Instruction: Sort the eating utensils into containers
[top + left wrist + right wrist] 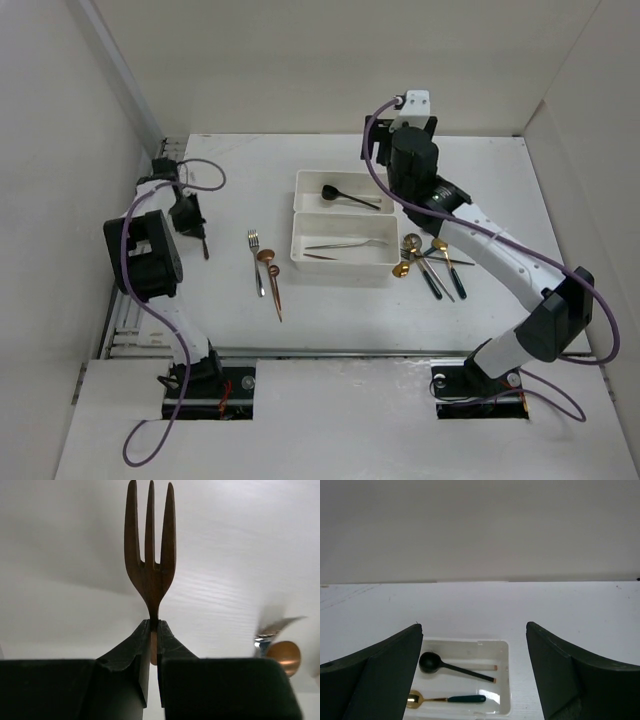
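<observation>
My left gripper (154, 622) is shut on the neck of a brown wooden fork (150, 570), whose tines point straight out past the fingertips. From above, that gripper (192, 216) is at the table's far left, with the fork (205, 246) poking toward the near side. Two white containers lie mid-table. The far one (303, 182) holds a black spoon (345, 196). The near one (298, 252) holds a silver utensil (345, 244) and a copper one. My right gripper (474, 625) hangs open and empty above the far container (504, 680), where the black spoon (432, 662) and a gold, green-handled spoon (465, 699) lie.
A silver fork (254, 243) and two copper utensils (272, 285) lie loose left of the containers. A pile of gold, silver and green-handled utensils (432, 262) lies to their right, partly under the right arm. White walls close the table at the back and sides.
</observation>
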{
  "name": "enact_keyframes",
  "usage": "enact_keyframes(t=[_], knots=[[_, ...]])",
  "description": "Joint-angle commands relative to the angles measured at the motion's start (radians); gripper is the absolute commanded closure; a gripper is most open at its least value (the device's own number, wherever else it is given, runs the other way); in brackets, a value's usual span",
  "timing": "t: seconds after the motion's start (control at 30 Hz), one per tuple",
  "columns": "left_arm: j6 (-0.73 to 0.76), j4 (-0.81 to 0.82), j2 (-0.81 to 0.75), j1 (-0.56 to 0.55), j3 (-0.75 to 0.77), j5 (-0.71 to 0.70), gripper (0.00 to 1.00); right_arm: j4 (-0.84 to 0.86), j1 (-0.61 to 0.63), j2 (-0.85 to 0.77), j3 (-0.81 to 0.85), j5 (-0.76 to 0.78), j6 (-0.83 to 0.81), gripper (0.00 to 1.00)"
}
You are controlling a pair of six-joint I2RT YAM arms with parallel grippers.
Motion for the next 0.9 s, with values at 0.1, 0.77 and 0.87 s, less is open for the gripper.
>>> enact_keyframes(t=[0.1,0.77,0.87], knots=[[0.293,0.064,-0.171,-0.252,0.127,-0.033,1.00,0.136,-0.072,-0.079,-0.073,-0.037,0.001,0.11],[0.620,0.162,-0.112,-0.992,0.172,-0.119,0.83,0.190,-0.238,-0.281,-0.320,-0.123,0.040,0.11],[0.643,0.140,-0.102,-1.002,0.172,-0.131,0.67,0.190,-0.250,-0.302,-0.345,-0.123,0.040,0.11]])
